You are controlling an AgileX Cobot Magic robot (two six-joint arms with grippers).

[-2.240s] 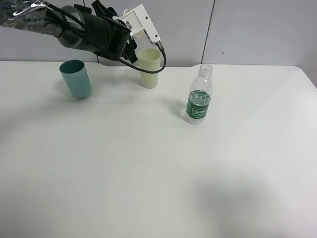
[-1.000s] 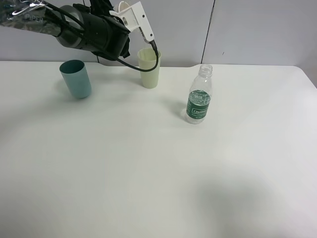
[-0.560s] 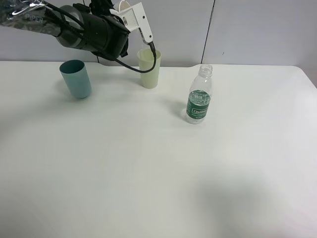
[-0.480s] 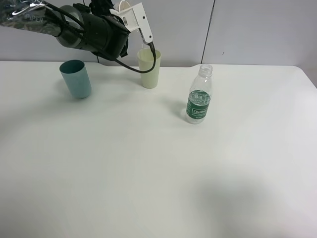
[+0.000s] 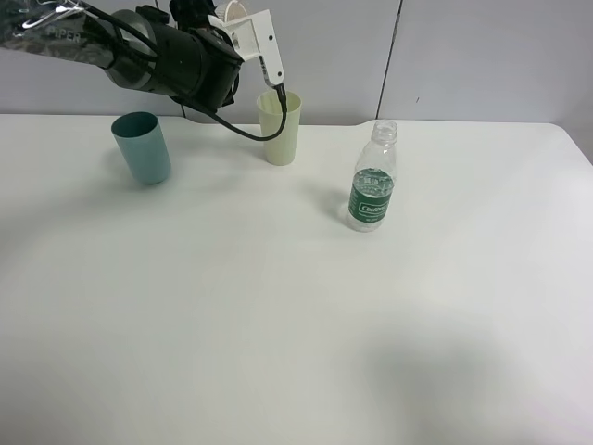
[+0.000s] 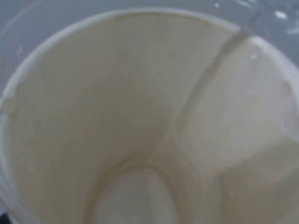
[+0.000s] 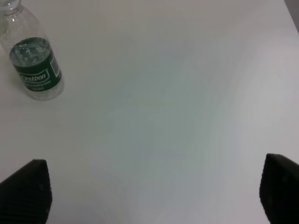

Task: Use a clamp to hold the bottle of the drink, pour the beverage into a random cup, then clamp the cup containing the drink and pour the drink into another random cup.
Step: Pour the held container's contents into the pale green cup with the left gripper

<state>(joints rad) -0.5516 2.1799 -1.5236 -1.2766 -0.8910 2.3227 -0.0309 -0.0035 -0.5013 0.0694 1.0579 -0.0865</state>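
Left end effector (image 5: 199, 11) grips paper cup (image 6: 140, 116) above yellow-green tumbler (image 5: 279, 128); teal tumbler (image 5: 142, 146) beside; right end effector (image 7: 154, 191) wide.

White print on bottle label (image 7: 36, 71) illegible

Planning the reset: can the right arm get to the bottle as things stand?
Probably yes. The right gripper is open and holds nothing, and only bare table shows between it and the upright bottle. The left arm is off by the cups.
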